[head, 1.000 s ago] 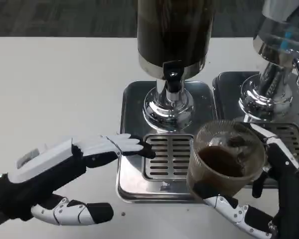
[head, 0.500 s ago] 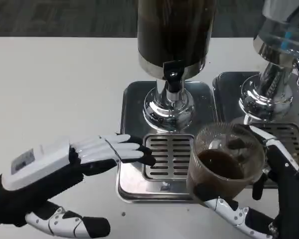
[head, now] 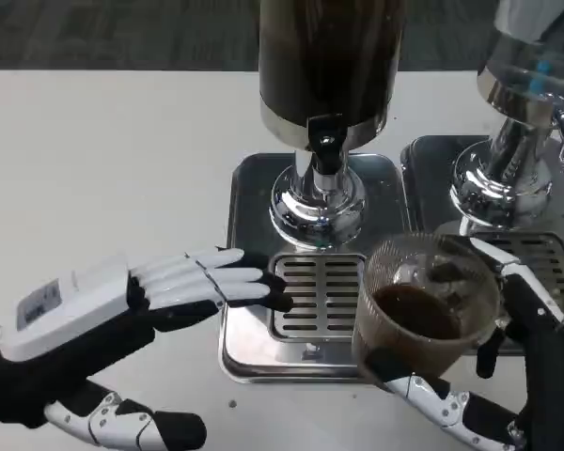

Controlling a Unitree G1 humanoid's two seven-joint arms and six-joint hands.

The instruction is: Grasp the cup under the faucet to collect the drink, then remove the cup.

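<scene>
Cup [head: 426,310], already holding dark drink, sits in the right hand [head: 508,376], fingers wrapped round its base, at the near right edge of the drip tray [head: 305,301], clear of the faucet [head: 325,150]. Left hand [head: 103,329] hovers open, fingers extended, tips over the tray's left rim. Carry the cup level and slowly towards the bench so nothing spills.
</scene>
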